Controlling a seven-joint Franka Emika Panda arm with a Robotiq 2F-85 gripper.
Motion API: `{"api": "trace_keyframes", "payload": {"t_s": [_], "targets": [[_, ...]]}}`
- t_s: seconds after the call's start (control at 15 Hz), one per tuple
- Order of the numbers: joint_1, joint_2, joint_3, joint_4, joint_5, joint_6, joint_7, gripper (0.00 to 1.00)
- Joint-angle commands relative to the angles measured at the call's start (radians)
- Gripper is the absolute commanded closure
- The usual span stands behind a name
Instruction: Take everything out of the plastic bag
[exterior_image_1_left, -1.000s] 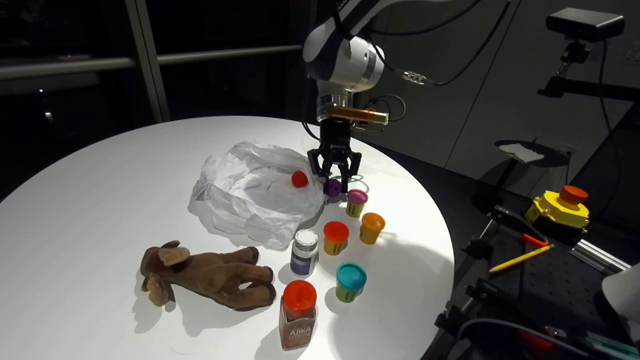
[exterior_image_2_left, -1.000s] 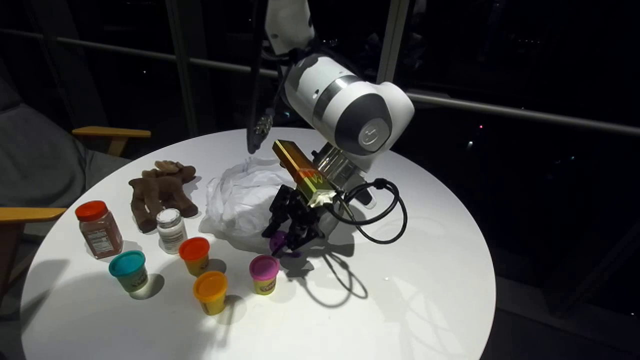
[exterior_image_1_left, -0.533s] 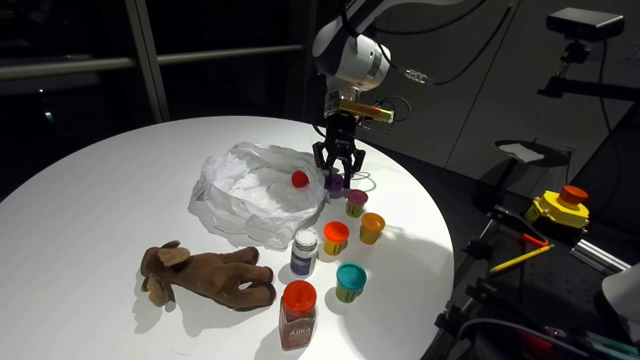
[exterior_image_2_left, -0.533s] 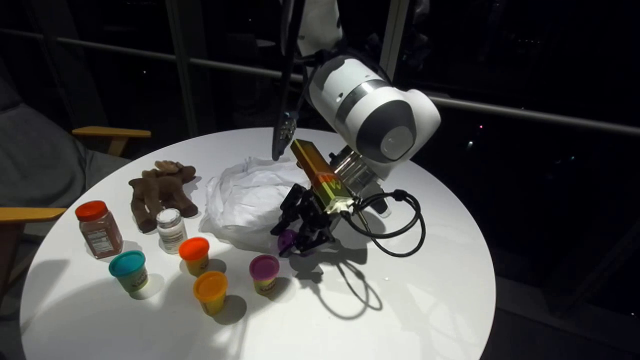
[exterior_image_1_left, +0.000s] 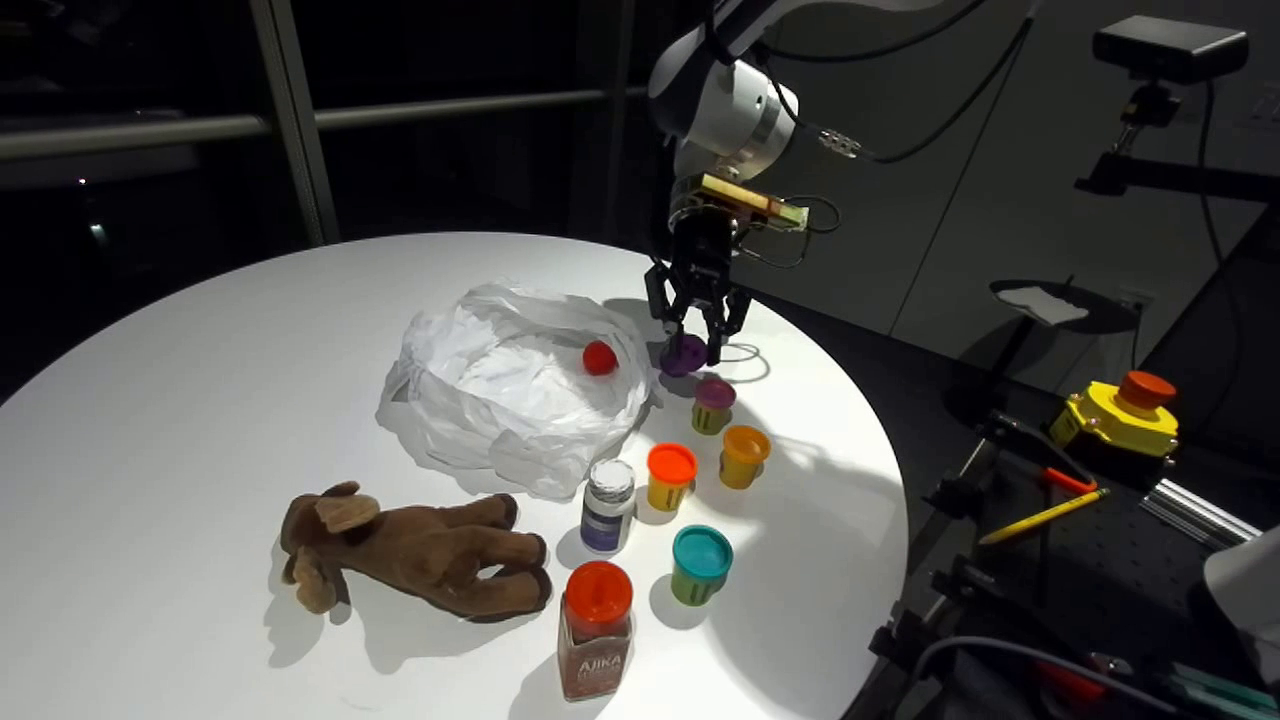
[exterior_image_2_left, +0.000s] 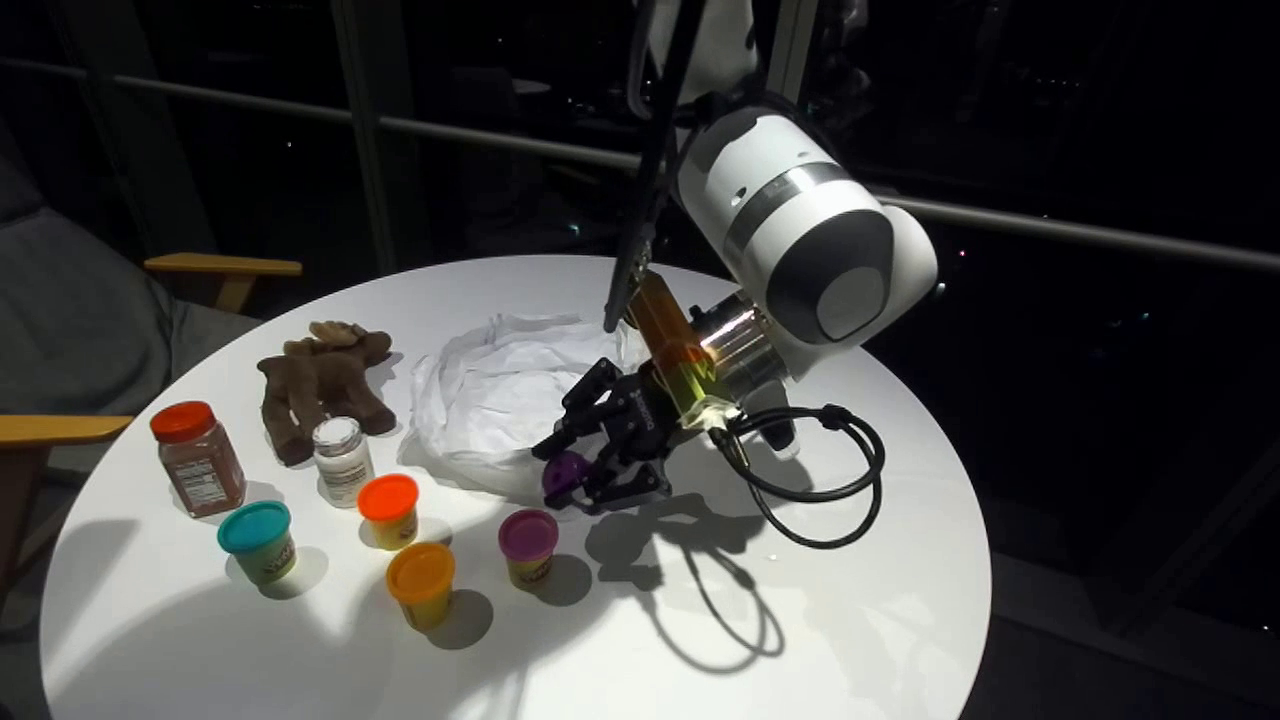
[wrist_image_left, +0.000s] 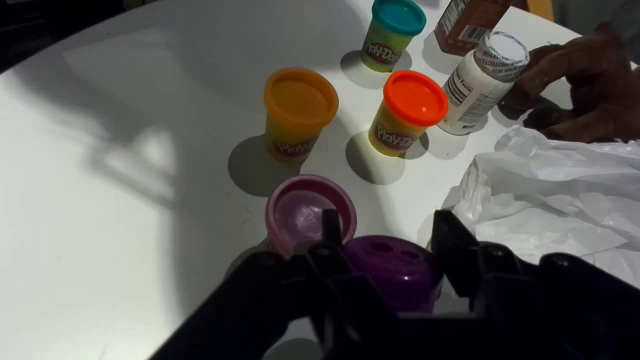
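As the jaws, clenched on a purple ball (wrist_image_left: 400, 275), pull farther from the plastic bag (exterior_image_1_left: 520, 455) left of frame centre, a red ball (exterior_image_1_left: 600, 358) — likely the last retrieval — lies inside.

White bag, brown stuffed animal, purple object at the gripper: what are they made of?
White bag: likely thin plastic film, slight sheen; crinkled folds all over.
Brown stuffed animal: looks like plush fabric, matte; soft outline, no glints.
Purple object: probably hard plastic, glossy, given the bright highlight in the wrist view; rubber not ruled out.
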Motion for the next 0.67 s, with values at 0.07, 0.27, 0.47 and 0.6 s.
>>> {"api": "trace_keyframes", "payload": {"t_s": [0.07,0.27,0.47,0.6], "targets": [[-0.005,0.072,0.012,0.099,0.025,-0.098,-0.008,0.76],[0.005,0.108,0.010,0.132,0.017,-0.116,0.000,0.76],[0.011,0.131,0.008,0.158,0.011,-0.128,0.009,0.76],[0.011,0.141,0.006,0.173,0.012,-0.133,0.013,0.76]]}}
